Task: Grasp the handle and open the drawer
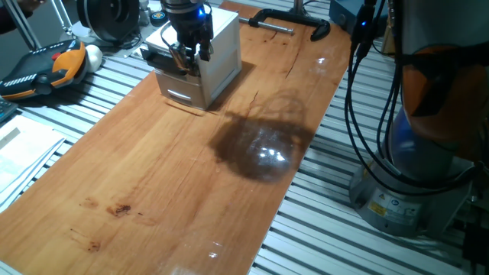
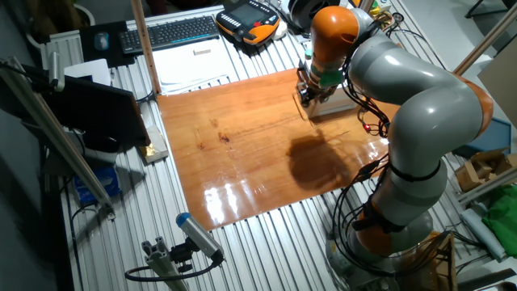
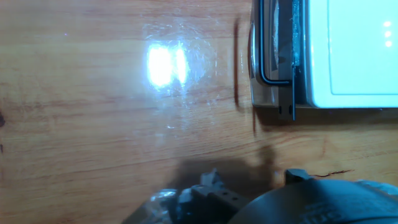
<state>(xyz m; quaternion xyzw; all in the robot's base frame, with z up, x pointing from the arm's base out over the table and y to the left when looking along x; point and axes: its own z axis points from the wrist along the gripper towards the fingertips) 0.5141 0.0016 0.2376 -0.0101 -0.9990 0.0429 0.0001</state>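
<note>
While the arm is bent over the far end of the desk [image 1: 191, 176], the claw [image 1: 189, 55] is seen hanging at the front face of the small white cabinet [image 1: 218, 57], its dark fingers [image 1: 203, 52] pointed down at the level of the upper drawer [image 1: 164, 47]. Whether the fingers are closed on anything cannot be told: in one fixed view they are crowded against the cabinet front, in the other fixed view the claw [image 2: 308, 94] is too small to be read, and in the hand view only a blurred dark part of the hand is shown at the lower edge. The handle [image 3: 267, 43] is shown in the hand view as a thin dark bar along the front of the drawer [image 3: 281, 56], which is seen projecting slightly from the white cabinet body [image 3: 354, 50] at the upper right. Below it in one fixed view, the second drawer's pale handle [image 1: 180, 95] is visible near the desk surface. Around the desk, an orange and black pendant [image 1: 46, 69] is seen to the left, a black clamp [image 1: 294, 23] behind the cabinet, and a keyboard [image 2: 170, 32] in the other fixed view.
</note>
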